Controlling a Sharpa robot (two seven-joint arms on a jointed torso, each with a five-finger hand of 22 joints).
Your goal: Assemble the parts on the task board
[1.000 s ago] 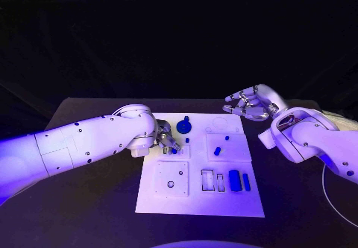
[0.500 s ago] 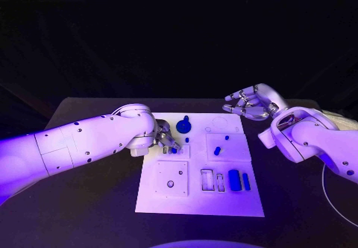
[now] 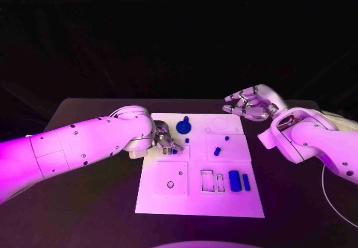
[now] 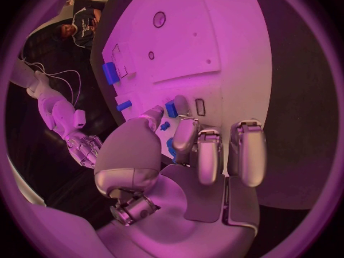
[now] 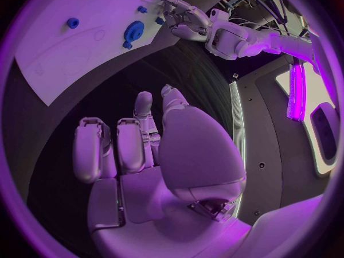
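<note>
The white task board (image 3: 197, 199) lies mid-table. My left hand (image 3: 165, 141) is low over the board's left side. Its thumb (image 4: 152, 115) and a fingertip (image 4: 182, 105) are just above a small blue part (image 4: 171, 109) (image 3: 175, 151) that stands on the board beside a narrow slot (image 4: 200, 106). A blue gear (image 3: 183, 125) (image 5: 133, 30) sits at the board's back, with a tiny blue peg (image 3: 187, 140) just in front of it. Another small blue part (image 3: 217, 151) stands at the centre right. My right hand (image 3: 250, 103) hovers off the board's back right corner, fingers apart and holding nothing.
Two long blue blocks (image 3: 235, 180) (image 3: 246, 181) lie at the board's right, beside two rectangular recesses (image 3: 212, 181). A square plate with a round hole (image 3: 170, 184) sits at the front left. Black table (image 3: 89, 206) surrounds the board on all sides.
My left hand has shifted only slightly at the small blue part. The right hand and the other parts are where they were.
</note>
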